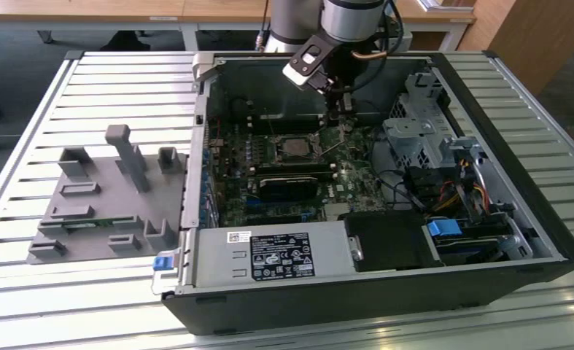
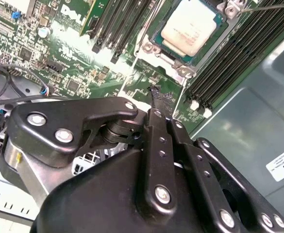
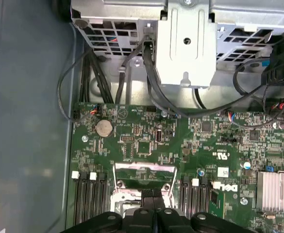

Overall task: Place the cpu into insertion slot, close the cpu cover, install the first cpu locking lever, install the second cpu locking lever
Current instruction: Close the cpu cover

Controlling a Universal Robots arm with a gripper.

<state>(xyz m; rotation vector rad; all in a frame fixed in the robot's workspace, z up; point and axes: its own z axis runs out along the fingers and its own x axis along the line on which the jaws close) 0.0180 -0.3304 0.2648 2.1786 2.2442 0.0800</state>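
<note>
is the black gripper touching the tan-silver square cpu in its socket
Apart: in the second wrist view, green motherboard shows between the gripper and the tan-silver cpu.

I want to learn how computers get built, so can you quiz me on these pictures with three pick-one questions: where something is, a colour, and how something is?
1. Where is the cpu? A) in the insertion slot B) on the floor C) in a person's hand
2. What colour is the motherboard? A) red B) green C) white
3. How are the fingers of the gripper? A) spread wide B) shut together C) clamped on a cable

Answers:
1 A: its tan-silver face lies inside the slot's rim in the second wrist view.
2 B: the board looks green in both wrist views.
3 B: the fingers meet at the tip.
</note>
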